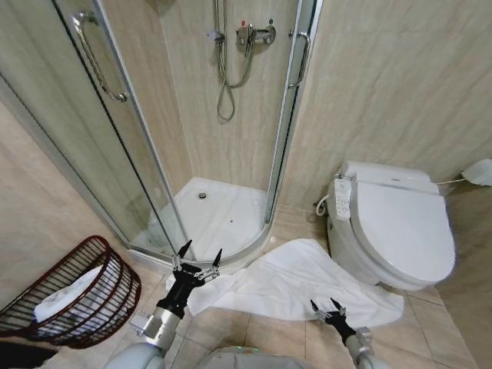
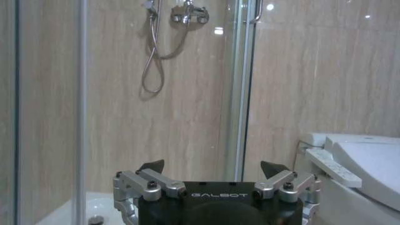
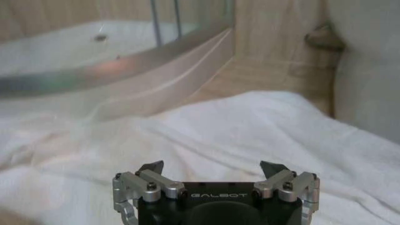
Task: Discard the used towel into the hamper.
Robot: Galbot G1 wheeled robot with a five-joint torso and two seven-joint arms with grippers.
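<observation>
Your large white cloth towel (image 1: pixel 296 280) spread flat on the tiled floor (image 1: pixel 254 327) between shower tray (image 1: pixel 219 215) and toilet (image 1: pixel 396 227), your dark reddish-brown round wire hamper (image 1: pixel 77 296) tipped at far left holding white cloth, your left end effector (image 1: pixel 198 257) spread wide above the towel's edge, your right end effector (image 1: pixel 328 309) spread wide over its near edge.

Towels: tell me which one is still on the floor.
The large white towel spread on the tiles between shower tray and toilet; the other white towel already lies inside the hamper.

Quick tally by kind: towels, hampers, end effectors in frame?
Towels: 2, one spread on the floor, one inside the hamper
Hampers: 1
End effectors: 2, left end effector, right end effector, both open
Total: 5
</observation>
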